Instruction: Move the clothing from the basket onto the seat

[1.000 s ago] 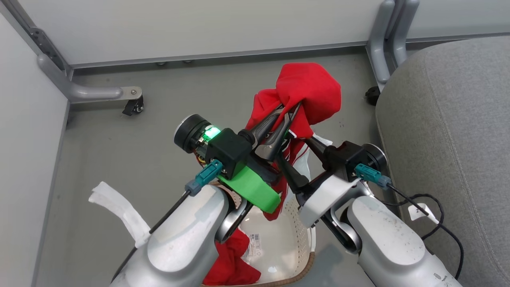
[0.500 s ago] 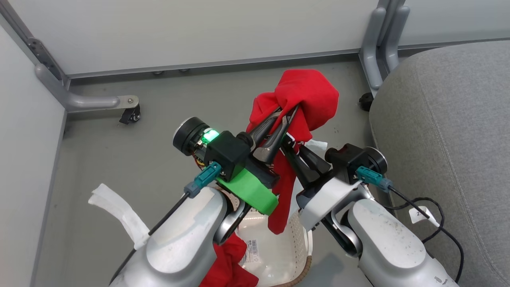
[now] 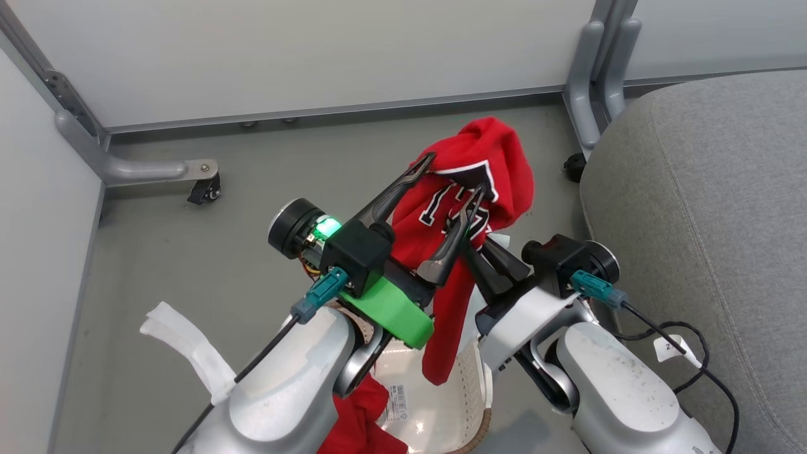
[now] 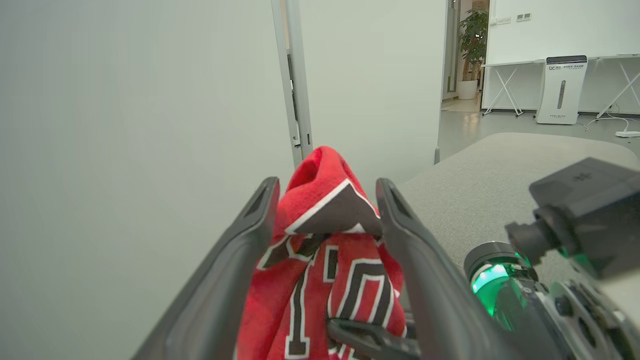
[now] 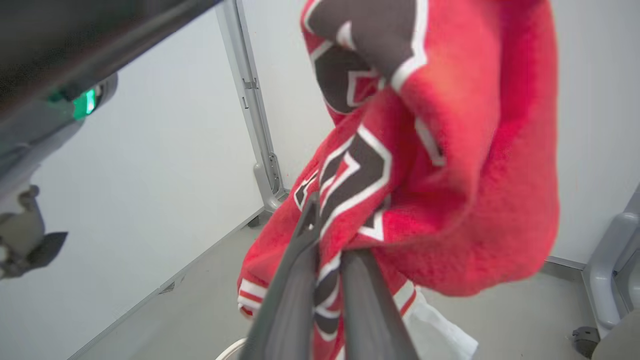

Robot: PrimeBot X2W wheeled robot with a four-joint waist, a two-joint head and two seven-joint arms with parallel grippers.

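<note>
Head view: the lettered red garment hangs in the air above the basket, its lower end dangling down over the basket's perforated wall. The left gripper is spread wide, its two dark fingers on either side of the bunched fabric without pinching it. The right gripper comes in from the lower right with its fingers pressed together, their tips buried in the cloth. The plain red garment lies in the basket beside the paper label. The grey seat stands to the right, apart from both garments.

Left wrist view: the left gripper stands wide open, and the lettered red garment bulges up between its fingers, black-and-white letters showing. The seat lies beyond, to the right.

Right wrist view: the right gripper is pinched shut on a fold of the lettered red garment, which hangs above the grey floor.
</note>
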